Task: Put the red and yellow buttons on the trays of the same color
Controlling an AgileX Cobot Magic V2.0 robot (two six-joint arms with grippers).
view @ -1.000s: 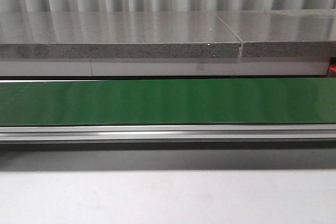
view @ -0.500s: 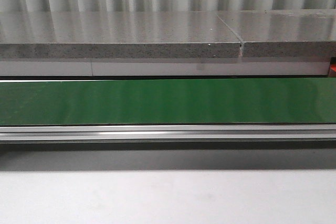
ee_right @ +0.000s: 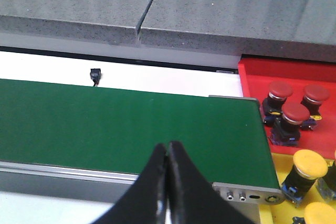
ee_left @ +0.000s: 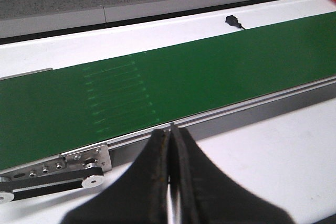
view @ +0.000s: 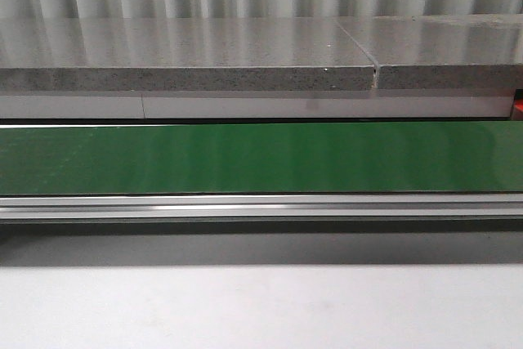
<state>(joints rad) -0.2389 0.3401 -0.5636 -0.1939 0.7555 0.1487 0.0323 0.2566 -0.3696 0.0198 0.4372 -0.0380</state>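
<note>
Both pincers, left [ee_left: 170,145] and right [ee_right: 167,156], pressed together, holding nothing. Only our right wrist view shows, beyond the green belt [ee_right: 131,121] end: red tray [ee_right: 289,77] with three red buttons [ee_right: 295,114], yellow tray [ee_right: 278,166] with yellow buttons [ee_right: 308,162].

Green conveyor belt [view: 261,157] runs bare across the white table [view: 261,308]; at its three o'clock end sit the red tray [ee_right: 252,77] and yellow tray [ee_right: 278,169].
</note>
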